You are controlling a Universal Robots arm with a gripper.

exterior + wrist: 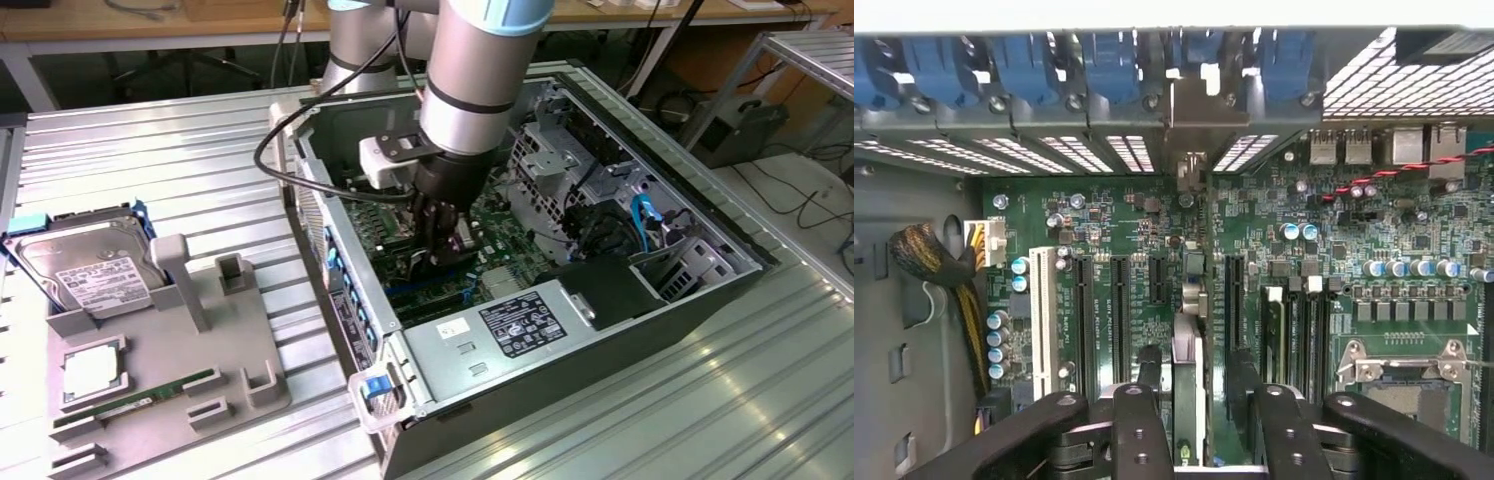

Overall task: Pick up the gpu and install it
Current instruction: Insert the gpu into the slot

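**Edge-on gpu standing at motherboard slots**

Mostly hidden, the gpu (1190,330) shows in the wrist view just as a thin upright edge running between the black expansion slots, its metal bracket end (1192,165) up against the rear slot openings; cooler face can't be made out. The jaws (1192,425) are part open around the gpu, one black finger (1139,430) each side of the card. Whether the card is seated in a slot or just resting on it, cannot tell. In the exterior view the gripper (434,235) reaches down inside the open PC case (587,330), blocking the card. Motherboard (1374,240) fills the case floor; power supply (514,325) sits at the near end. Outside on the bench (160,130), a grey parts tray (254,300) holds a hard drive (87,270), a CPU (91,368) and a green memory stick (140,400).
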